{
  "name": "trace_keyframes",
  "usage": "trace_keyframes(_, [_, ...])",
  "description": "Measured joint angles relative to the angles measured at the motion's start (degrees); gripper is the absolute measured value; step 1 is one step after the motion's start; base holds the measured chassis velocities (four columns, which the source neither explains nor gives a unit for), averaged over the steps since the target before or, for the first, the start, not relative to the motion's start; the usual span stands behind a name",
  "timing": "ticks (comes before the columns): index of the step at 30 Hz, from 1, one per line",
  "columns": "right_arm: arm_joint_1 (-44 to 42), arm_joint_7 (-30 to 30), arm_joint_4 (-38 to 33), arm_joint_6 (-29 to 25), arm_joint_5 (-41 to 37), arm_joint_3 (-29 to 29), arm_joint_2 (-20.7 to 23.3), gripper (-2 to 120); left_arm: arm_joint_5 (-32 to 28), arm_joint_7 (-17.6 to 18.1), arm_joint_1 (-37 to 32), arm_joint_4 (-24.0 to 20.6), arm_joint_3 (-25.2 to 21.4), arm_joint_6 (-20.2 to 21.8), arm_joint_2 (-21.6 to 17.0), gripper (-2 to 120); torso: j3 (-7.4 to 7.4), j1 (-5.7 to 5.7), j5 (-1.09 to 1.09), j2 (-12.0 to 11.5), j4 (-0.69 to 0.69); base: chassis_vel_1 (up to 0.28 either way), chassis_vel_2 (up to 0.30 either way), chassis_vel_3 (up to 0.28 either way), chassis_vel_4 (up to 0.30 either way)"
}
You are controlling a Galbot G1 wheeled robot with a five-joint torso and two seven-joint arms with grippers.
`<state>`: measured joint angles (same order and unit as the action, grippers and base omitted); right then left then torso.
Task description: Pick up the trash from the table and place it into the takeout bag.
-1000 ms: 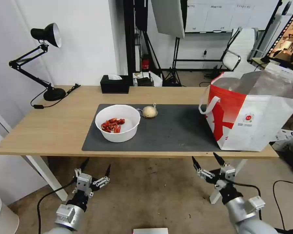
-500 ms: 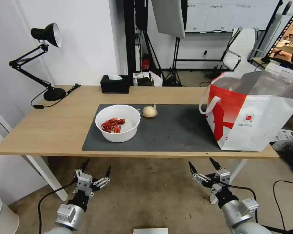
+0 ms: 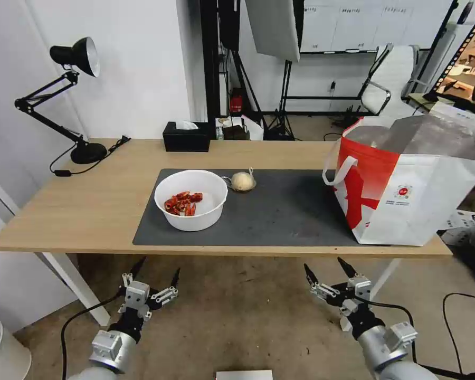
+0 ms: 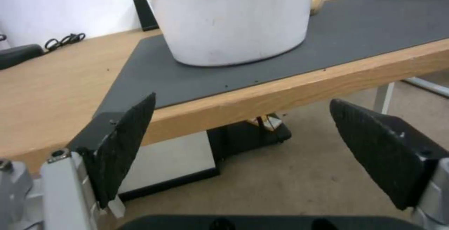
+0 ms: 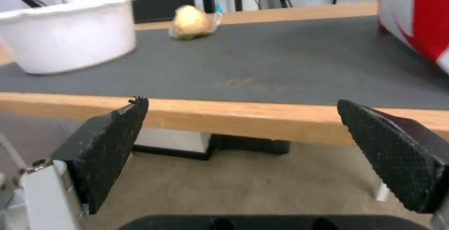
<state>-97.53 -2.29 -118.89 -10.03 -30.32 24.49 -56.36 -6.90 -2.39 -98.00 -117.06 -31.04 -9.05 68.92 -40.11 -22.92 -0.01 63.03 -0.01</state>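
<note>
Both grippers sit in front of the table's front edge, lower part of the head view: left gripper [image 3: 155,266] lower left, right gripper [image 3: 326,266] lower right of centre. Fingers on both spread wide, nothing held.

Risks as I see them:
- Either arm coming in from in front of the light-wood table [image 3: 89,211] could clip the front edge; the wrist views look straight at that edge.
- White bowl [image 3: 190,199] holds loose red pieces [image 3: 182,203]. A tilted rim pinch would likely spill them onto the dark grey mat [image 3: 279,211].
- Tied clear bag with beige lump [image 3: 242,181] is soft and just beside the bowl, centre frame. Fingers could nudge the bowl, or the film could slip.
- Takeout bag [image 3: 406,184], right side, overhangs the table's right end. A hard drop might tip it.

Count on table: one bowl, one tied bag, one takeout bag, one black tissue box [image 3: 186,136], one desk lamp [image 3: 63,95].
</note>
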Motion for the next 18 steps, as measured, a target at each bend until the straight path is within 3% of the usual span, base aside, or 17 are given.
trace_keyframes(4, [3.19,1.11,-0.11,0.13,-3.02,-1.66,1.2,100,0.0,-0.02,0.0,0.09,0.01,-0.07,0.06,100,0.0,0.01,0.01,0.0,-0.02,0.0,0.0,0.0,0.0])
trace_keyframes(9, [17.72,2.67,1.34,3.28,-12.39,-6.23,7.43,100,-0.87,-0.02,1.53,0.38,0.89,-0.07,-1.28,100,-0.01,0.0,-0.01,0.0,-0.02,0.0,0.0,0.0,0.0])
trace_keyframes(11, [28.71,2.52,4.62,5.89,-17.98,-11.41,10.89,100,-1.01,-0.01,1.46,0.35,0.53,-0.07,-1.33,100,-0.02,-0.01,0.04,-0.01,0.04,0.0,0.0,0.0,0.0])
trace_keyframes(12, [28.71,2.52,4.62,5.89,-17.98,-11.41,10.89,100,-1.01,-0.01,1.46,0.35,0.53,-0.07,-1.33,100,-0.02,-0.01,0.04,-0.01,0.04,0.0,0.0,0.0,0.0])
trace_keyframes(14, [41.01,1.26,9.42,7.76,-23.07,-18.97,12.51,100,-1.07,0.0,1.29,0.23,0.11,-0.07,-1.24,100,-0.01,-0.01,-0.01,0.0,-0.01,0.0,0.0,0.0,0.0])
trace_keyframes(15, [47.26,0.62,12.27,8.34,-24.91,-23.1,12.46,100,-1.09,0.0,1.22,0.19,-0.04,-0.07,-1.16,100,-0.02,-0.01,0.03,-0.01,0.0,0.0,0.0,0.0,0.0])
trace_keyframes(16, [47.26,0.62,12.27,8.34,-24.91,-23.1,12.46,100,-1.09,0.0,1.22,0.19,-0.04,-0.07,-1.16,100,-0.02,-0.01,0.03,-0.01,0.0,0.0,0.0,0.0,0.0])
trace_keyframes(18, [59.54,-0.14,19.02,9.08,-27.25,-30.97,10.97,100,-1.11,0.01,1.02,0.15,-0.39,-0.07,-0.98,100,-0.02,-0.02,0.0,-0.01,0.03,0.0,0.0,0.0,0.0])
